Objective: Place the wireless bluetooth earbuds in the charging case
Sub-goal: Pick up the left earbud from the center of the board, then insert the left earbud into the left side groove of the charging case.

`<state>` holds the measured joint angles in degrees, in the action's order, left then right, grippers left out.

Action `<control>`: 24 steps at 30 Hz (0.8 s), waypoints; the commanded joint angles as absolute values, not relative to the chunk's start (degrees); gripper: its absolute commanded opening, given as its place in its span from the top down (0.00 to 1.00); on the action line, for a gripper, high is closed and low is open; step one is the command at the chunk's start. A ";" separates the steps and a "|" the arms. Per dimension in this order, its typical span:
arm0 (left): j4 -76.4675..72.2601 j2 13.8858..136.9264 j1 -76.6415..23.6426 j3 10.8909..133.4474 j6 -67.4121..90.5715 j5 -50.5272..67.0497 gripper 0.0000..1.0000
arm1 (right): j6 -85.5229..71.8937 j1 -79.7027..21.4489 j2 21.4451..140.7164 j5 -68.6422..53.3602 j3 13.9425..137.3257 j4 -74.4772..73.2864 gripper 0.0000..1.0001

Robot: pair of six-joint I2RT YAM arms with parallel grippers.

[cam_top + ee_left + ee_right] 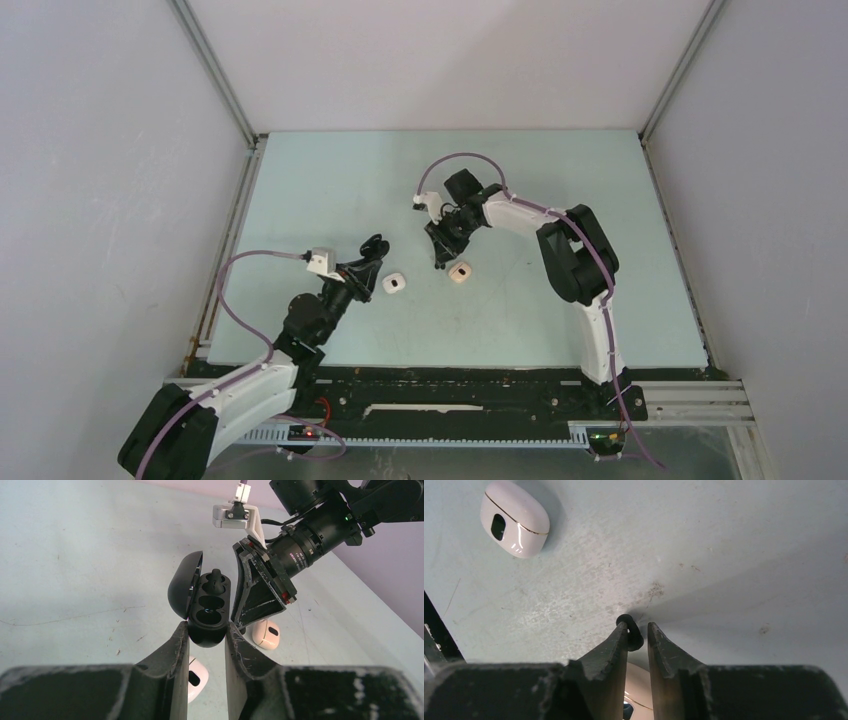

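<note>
The black earbud (631, 633) lies between the closing tips of the right gripper (638, 627), well away from the open black case (209, 611), which the left gripper (206, 628) clamps. One bud (216, 578) is seated in the far slot and the near slot is empty. So we judge the second insertion is in hand: next we must close on the earbud and lift it from the table. A white case (395, 284) and a beige case (459, 272) lie on the pale table (560, 180), between plain walls (100, 150).

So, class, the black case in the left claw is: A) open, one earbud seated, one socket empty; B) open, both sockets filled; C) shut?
A: the black case has its lid open, one black earbud in the far socket, the near socket bare.
</note>
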<state>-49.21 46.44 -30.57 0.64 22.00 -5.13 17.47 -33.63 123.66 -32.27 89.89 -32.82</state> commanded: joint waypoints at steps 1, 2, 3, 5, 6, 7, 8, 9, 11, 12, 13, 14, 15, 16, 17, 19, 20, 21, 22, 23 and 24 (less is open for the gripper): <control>-51.96 45.71 -30.17 -2.55 22.08 -4.39 1.00 | 18.58 -33.62 121.78 -35.00 89.42 -32.69 0.79; -51.95 45.74 -30.15 -2.63 22.10 -4.34 1.00 | 18.75 -33.56 121.63 -35.37 89.31 -32.62 0.82; -51.94 45.78 -30.16 -2.59 22.14 -4.31 1.00 | 18.77 -33.57 121.44 -35.63 89.23 -32.48 0.85; -51.99 45.80 -30.17 -2.54 22.14 -4.26 1.00 | 18.93 -33.53 121.10 -35.77 89.21 -32.35 0.90; -51.95 45.84 -30.16 -2.51 22.15 -4.30 1.00 | 19.04 -33.46 120.78 -35.71 89.20 -32.34 0.93; -51.87 45.90 -30.20 -2.49 22.14 -4.22 1.00 | 19.13 -33.41 120.27 -35.69 89.14 -32.48 0.95; -51.86 46.06 -30.19 -2.46 22.15 -4.13 1.00 | 19.26 -33.18 119.52 -35.79 89.04 -32.59 0.96; -51.91 46.24 -30.15 -2.43 22.13 -4.02 1.00 | 19.41 -32.95 118.38 -36.13 88.64 -32.72 0.97; -52.49 46.84 -30.15 -2.34 22.14 -3.22 1.00 | 20.04 -32.38 115.02 -37.43 87.00 -32.78 0.99; -53.04 47.44 -30.15 -2.17 22.14 -2.46 1.00 | 20.81 -32.16 111.84 -38.42 85.74 -32.74 0.99; -53.77 48.27 -30.19 -2.05 22.25 -1.35 1.00 | 21.35 -31.88 109.39 -39.61 84.25 -32.70 1.00; -54.82 49.05 -30.15 -1.88 22.31 0.23 1.00 | 22.20 -31.76 106.41 -40.82 82.85 -32.74 1.00; -55.77 50.17 -30.15 -1.59 22.49 2.21 1.00 | 23.11 -31.81 103.53 -41.81 81.49 -33.13 1.00; -56.77 51.83 -30.20 -1.22 22.81 5.39 1.00 | 24.17 -32.00 100.73 -42.78 80.58 -34.82 1.00; -57.81 53.27 -30.23 -0.64 22.73 8.47 1.00 | 25.82 -32.56 97.94 -43.55 79.84 -36.68 1.00; -61.11 56.63 -30.31 1.03 23.22 15.23 1.00 | 29.71 -34.52 92.81 -44.32 78.62 -41.03 1.00; -62.98 58.65 -30.47 2.17 23.75 18.11 1.00 | 31.34 -35.56 90.31 -44.38 77.73 -42.48 1.00; -65.41 60.92 -30.62 2.48 24.43 20.96 1.00 | 32.68 -36.53 88.06 -44.53 76.87 -43.92 1.00; -68.13 63.20 -30.90 3.00 25.25 23.64 1.00 | 33.73 -37.57 85.89 -44.75 76.00 -44.95 1.00; -70.96 65.41 -31.26 3.26 26.06 26.01 1.00 | 34.36 -38.59 84.00 -44.86 75.29 -45.75 1.00; -74.05 67.63 -31.69 3.61 26.72 28.19 1.00 | 34.58 -39.58 82.40 -44.86 74.58 -46.18 1.00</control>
